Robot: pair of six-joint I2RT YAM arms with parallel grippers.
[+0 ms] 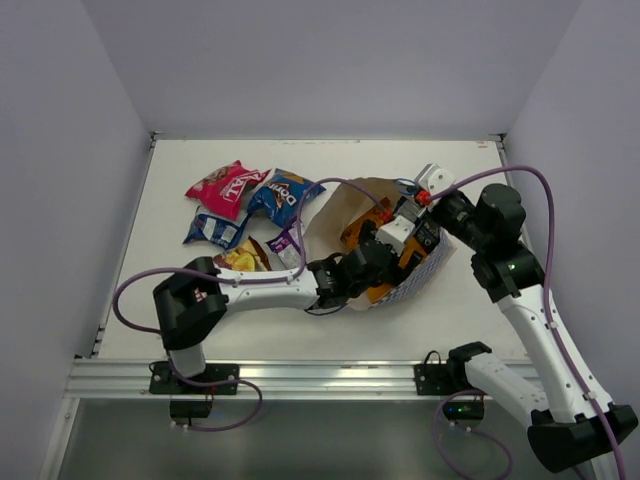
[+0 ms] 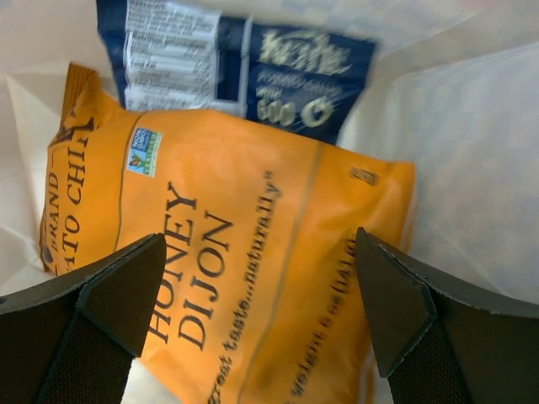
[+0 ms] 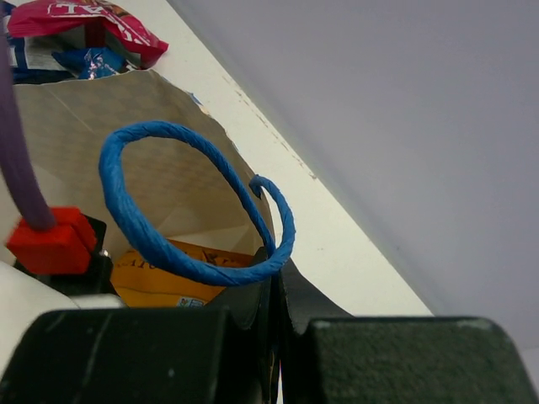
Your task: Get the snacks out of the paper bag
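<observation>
The checkered paper bag [image 1: 345,210] lies on its side in the middle of the table, its mouth toward the left. My left gripper [image 1: 400,255] is inside it, open, its jaws [image 2: 261,295] standing either side of an orange Honey Dijon packet [image 2: 253,252] without closing on it. A dark blue packet [image 2: 253,59] lies behind that one. My right gripper [image 1: 428,203] is shut on the bag's upper rim [image 3: 278,295], beside the blue cord handle [image 3: 168,244]. The orange packet also shows in the right wrist view [image 3: 168,282].
Several packets lie on the table left of the bag: pink-red [image 1: 222,187], blue [image 1: 283,195], blue-white [image 1: 215,230], yellow-orange [image 1: 243,258], purple [image 1: 287,243]. The bag's cream inner walls [image 2: 472,151] close in around my left gripper. Grey walls bound the table.
</observation>
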